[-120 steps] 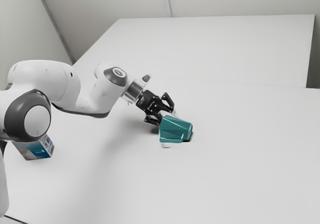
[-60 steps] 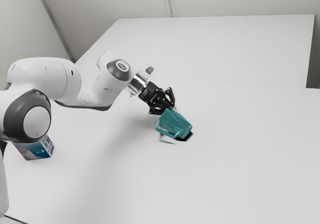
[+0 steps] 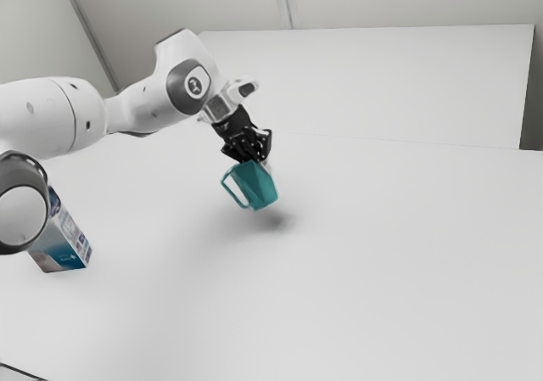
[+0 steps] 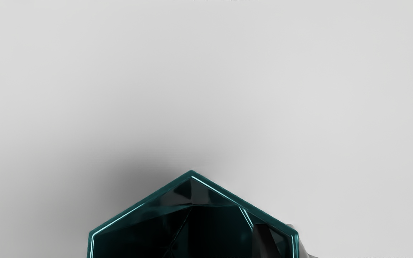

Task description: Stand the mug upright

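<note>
In the exterior view my gripper [image 3: 257,157] is above the table, with the teal mug [image 3: 257,186] hanging from it. The mug leans, its mouth up at the fingers, its base down toward the exterior view's right and its handle toward the left. A shadow lies on the table below, apart from the base. In the wrist view the angular rim of the mug [image 4: 191,174] opens toward the camera. My gripper [image 4: 288,240] is shut on the mug's wall, one finger inside and the other outside.
A blue and white carton [image 3: 64,241] stands on the white table [image 3: 382,271] at the exterior view's left, close by the arm. Behind the table is a pale raised panel [image 3: 373,75].
The mug has come up off the table with my gripper, moved toward the exterior view's left, and swung from lying on its side to a steeper lean with its mouth up.
</note>
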Available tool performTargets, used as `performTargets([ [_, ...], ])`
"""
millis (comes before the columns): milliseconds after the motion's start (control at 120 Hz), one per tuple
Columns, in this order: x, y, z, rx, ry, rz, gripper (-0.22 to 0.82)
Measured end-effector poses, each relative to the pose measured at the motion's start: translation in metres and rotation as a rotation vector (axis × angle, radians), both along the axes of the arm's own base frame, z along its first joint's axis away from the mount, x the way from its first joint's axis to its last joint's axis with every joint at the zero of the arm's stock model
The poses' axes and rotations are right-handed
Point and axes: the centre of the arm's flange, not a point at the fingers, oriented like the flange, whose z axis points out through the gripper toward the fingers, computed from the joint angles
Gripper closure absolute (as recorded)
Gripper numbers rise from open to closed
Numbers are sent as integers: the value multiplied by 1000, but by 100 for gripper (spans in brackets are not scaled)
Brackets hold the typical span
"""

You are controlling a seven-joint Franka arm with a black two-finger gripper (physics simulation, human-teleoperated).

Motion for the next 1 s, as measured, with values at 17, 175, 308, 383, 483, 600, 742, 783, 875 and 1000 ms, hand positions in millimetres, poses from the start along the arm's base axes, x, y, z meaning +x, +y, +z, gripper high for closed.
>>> performTargets([
  [17, -2, -1, 3, 25, -5, -12, 78],
  [175, -27, 2, 8, 220, -44, -78, 79],
  [308, -56, 3, 6, 284, -73, -83, 79],
  [383, -70, -1, 3, 297, -78, -77, 79],
  [483, -80, -9, 0, 305, -81, -61, 79],
  [600, -86, -13, -3, 307, -80, -30, 79],
  [742, -91, -11, -13, 315, -61, 14, 79],
  [783, -92, -10, -16, 327, -57, 21, 79],
  [875, -93, -10, -24, 344, -46, 38, 79],
  [1000, -92, -11, -35, 353, -29, 62, 79],
])
